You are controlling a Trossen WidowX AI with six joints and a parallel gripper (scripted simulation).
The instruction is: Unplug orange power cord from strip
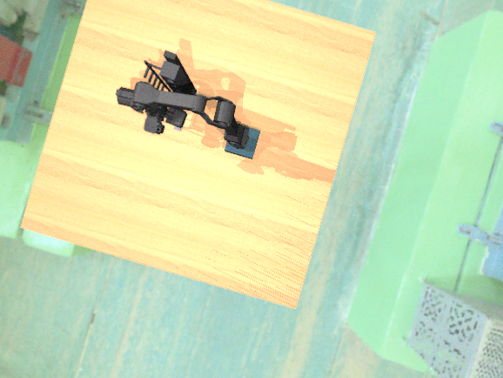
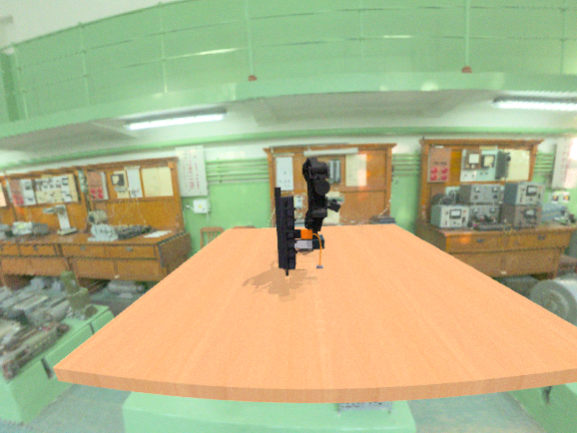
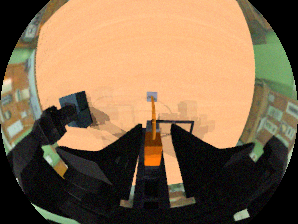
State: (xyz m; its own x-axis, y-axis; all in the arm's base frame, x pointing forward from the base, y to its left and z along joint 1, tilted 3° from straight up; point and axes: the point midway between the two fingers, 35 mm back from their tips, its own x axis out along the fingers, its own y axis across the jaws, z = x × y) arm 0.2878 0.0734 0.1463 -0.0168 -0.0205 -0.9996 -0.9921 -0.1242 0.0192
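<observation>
Orange power cord (image 2: 319, 251) hangs from its orange plug (image 2: 305, 233), which sits in the side of the black power strip (image 2: 286, 231), the thin lead dropping to a small grey end on the wooden table (image 2: 349, 324). The strip stands upright on its narrow end, well in from every table edge. From above it lies toward the upper left part of the tabletop (image 1: 174, 226), with a wide stretch of wood between it and the lower and right edges. The dark arm (image 1: 174, 99) folds back from its blue-grey base plate (image 1: 249, 149) and comes down just beside the strip, its wrist hiding the plug from the overhead camera. At the wrist camera the gripper (image 3: 157, 131) points down the table with the plug (image 3: 152, 152) lodged in the channel between its two dark fingers, and the cord (image 3: 152, 112) runs straight ahead to its free end. The fingers stand partly apart, straddling the plug on both sides. They appear to flank it rather than clamp it, though the narrow gaps are hard to make out. Beyond the fingertips the tabletop runs unbroken to its far rim.
</observation>
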